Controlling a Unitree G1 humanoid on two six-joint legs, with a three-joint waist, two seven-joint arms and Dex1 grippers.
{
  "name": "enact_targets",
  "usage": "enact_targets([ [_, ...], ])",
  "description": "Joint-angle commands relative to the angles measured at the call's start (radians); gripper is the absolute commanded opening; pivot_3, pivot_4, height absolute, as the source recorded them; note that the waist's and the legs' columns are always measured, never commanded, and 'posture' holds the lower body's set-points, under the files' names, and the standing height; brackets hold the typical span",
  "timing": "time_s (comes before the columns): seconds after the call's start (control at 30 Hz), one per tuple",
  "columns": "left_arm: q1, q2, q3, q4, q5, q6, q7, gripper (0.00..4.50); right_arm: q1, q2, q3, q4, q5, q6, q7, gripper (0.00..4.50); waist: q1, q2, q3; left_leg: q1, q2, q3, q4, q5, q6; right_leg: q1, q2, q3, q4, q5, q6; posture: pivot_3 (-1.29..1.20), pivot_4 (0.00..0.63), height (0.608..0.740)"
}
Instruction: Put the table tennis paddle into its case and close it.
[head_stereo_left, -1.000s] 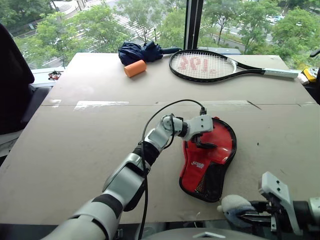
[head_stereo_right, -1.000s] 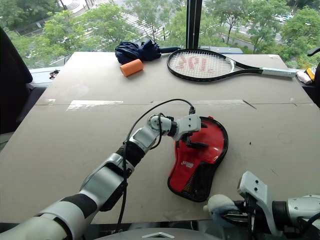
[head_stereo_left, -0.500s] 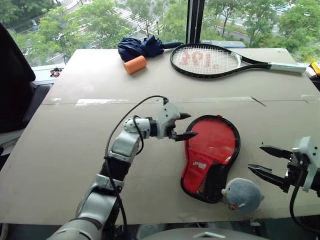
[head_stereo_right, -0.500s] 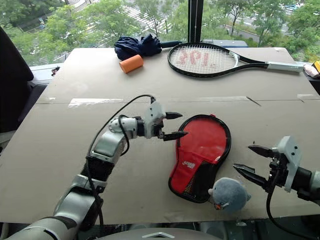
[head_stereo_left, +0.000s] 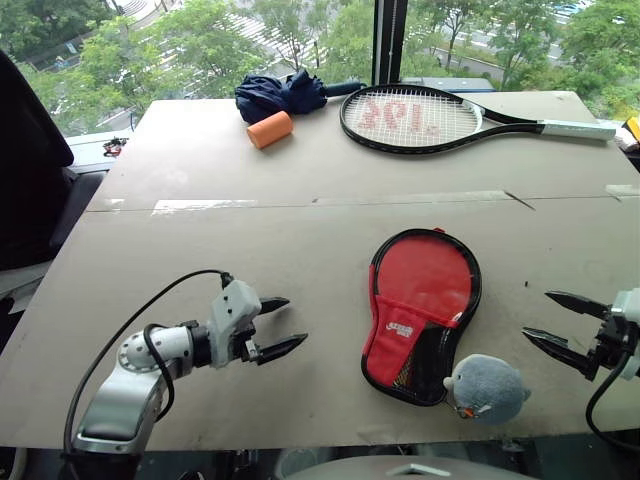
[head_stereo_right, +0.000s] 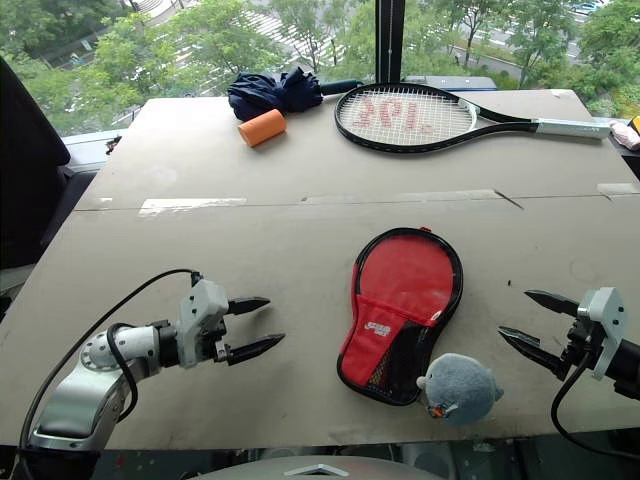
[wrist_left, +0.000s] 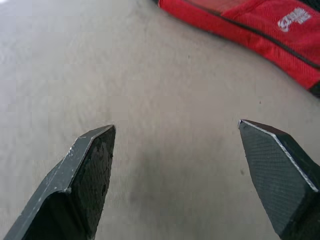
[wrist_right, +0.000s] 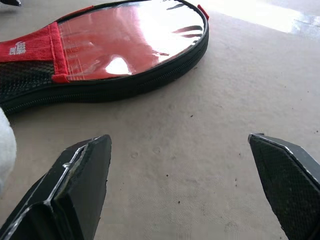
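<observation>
Worktop (head_stereo_left: 200, 180) is lying bare around the case (head_stereo_left: 420, 315); left pincer (head_stereo_left: 280, 325) and right pincer (head_stereo_left: 560, 322) are flanking it, both gaping wide, gripping nothing.

Daylight is pouring through the window (head_stereo_left: 300, 30) at twelve o'clock. Green trees (head_stereo_left: 190, 45) are showing outside beyond the table (head_stereo_left: 300, 220).

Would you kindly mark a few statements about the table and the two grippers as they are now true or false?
1. The case lies flat on the table. True.
2. The left gripper grips the case. False: it is open and apart from it, over bare table.
3. A grey plush toy sits at the case's near end. True.
4. The right gripper is shut. False: it is open and empty.
5. The tennis racket lies on the case. False: it lies at the far edge, beside the umbrella.
</observation>
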Motion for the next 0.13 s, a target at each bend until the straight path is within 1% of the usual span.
enact_targets([
  [0.03, 0.025, 0.004, 0.033, -0.083, -0.031, -0.033, 0.021, 3.99, -0.025, -0.022, -0.001, 0.042, 0.007, -0.051, 0.049, 4.42, 0.000, 0.000, 0.000, 0.000, 0.000, 0.000, 0.000, 0.000, 0.001, 0.000, 0.000, 0.000, 0.000, 0.000, 0.000, 0.00, 0.150, 0.740],
  [0.13, 0.046, 0.002, 0.033, -0.074, -0.032, -0.050, 0.030, 3.99, -0.051, -0.031, 0.018, 0.095, -0.007, -0.079, 0.074, 4.42, -0.003, 0.001, 0.000, 0.001, 0.000, 0.000, 0.000, -0.001, 0.001, 0.000, 0.000, 0.000, 0.000, 0.000, 0.000, 0.00, 0.150, 0.740],
])
